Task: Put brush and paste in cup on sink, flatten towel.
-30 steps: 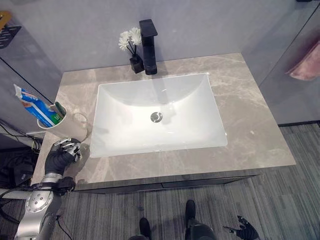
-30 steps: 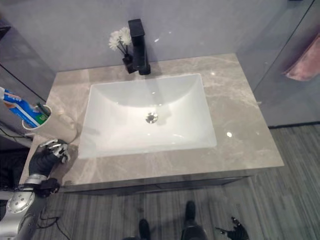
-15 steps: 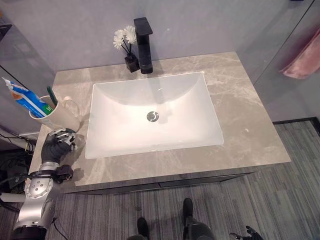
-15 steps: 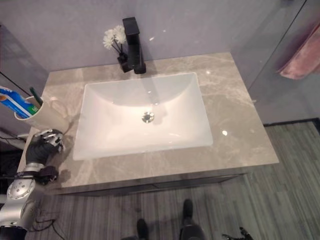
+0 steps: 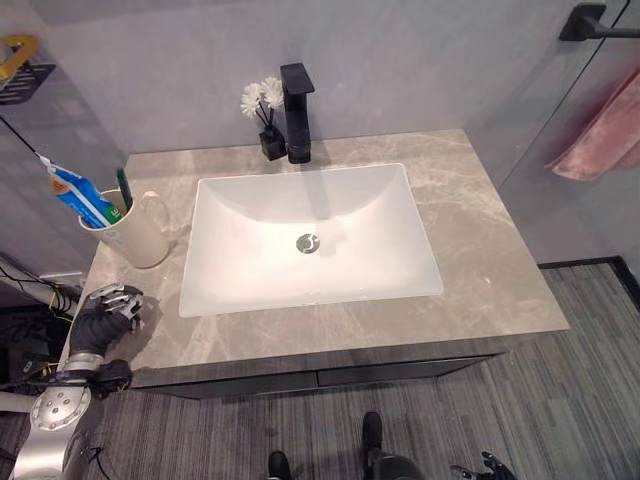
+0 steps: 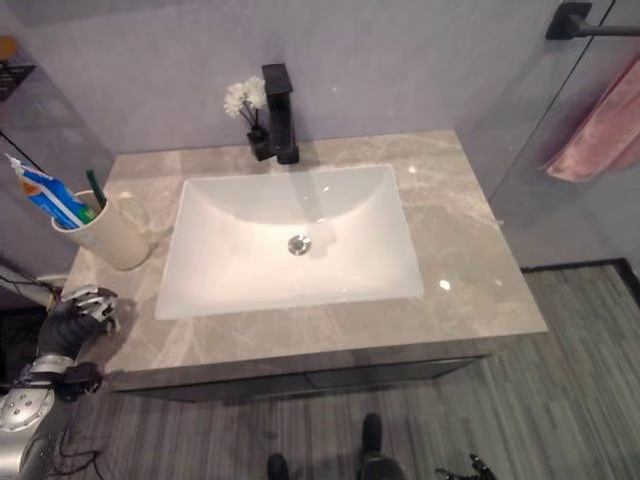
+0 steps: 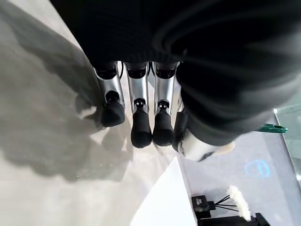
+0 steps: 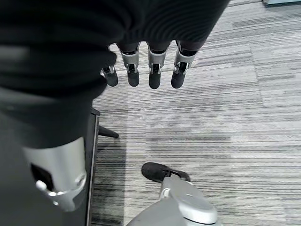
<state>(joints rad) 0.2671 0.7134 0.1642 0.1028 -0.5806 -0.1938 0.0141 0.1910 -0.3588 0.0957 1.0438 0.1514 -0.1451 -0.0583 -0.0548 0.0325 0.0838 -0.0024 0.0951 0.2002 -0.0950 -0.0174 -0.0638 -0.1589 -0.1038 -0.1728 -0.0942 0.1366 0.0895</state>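
Observation:
A cream cup (image 5: 140, 232) stands on the grey counter (image 5: 480, 250) left of the white sink (image 5: 310, 240). A blue and white toothpaste tube (image 5: 78, 194) and a green toothbrush (image 5: 122, 189) stick up out of it. My left hand (image 5: 105, 315) rests closed and empty at the counter's front left corner, a short way in front of the cup; its fingers (image 7: 141, 129) are relaxed. A pink towel (image 5: 600, 130) hangs bunched from a black bar (image 5: 590, 20) on the right wall. My right hand (image 8: 141, 70) hangs open over the floor, low at my right side.
A black faucet (image 5: 297, 115) and a small black vase of white flowers (image 5: 262, 100) stand behind the sink. A dark wire shelf (image 5: 20, 80) hangs on the left wall. Striped grey floor (image 5: 580, 400) lies in front of the cabinet.
The camera has shifted, bringing more of the towel and its bar into view. My left hand has drawn back from the cup towards the counter's front edge.

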